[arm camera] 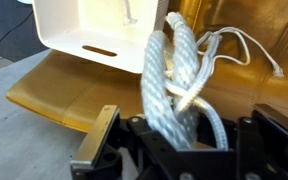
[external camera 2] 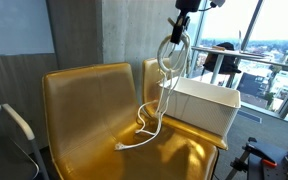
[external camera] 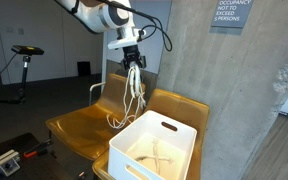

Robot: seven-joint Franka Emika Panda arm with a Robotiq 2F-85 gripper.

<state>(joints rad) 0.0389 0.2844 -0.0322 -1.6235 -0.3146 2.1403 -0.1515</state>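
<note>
In an exterior view I look slightly downward from close beside the white bin (external camera: 154, 148), across it to the golden chair (external camera: 84, 125). In an exterior view I face the bin (external camera 2: 199, 105) from beyond that chair (external camera 2: 84, 110), further off. Both share bin and seat. My wrist view sits tight over the hand (arm camera: 184, 140) and rope (arm camera: 169, 80), with the bin (arm camera: 94, 30) just beyond.

White-and-grey jointed robot arm (external camera: 96, 14) enters from upper left of frame in an exterior view, runs right, wrist bent straight down. Black two-finger gripper (external camera: 132, 60) hangs vertical at upper centre, fingers pointing down. In an exterior view gripper (external camera 2: 184, 9) sits at top edge, right of centre, partly cut off. Wrist view: gripper (arm camera: 184, 140) fills lower frame, black fingers (arm camera: 102, 140) either side of centre, jaws drawn in, clamped.
</note>
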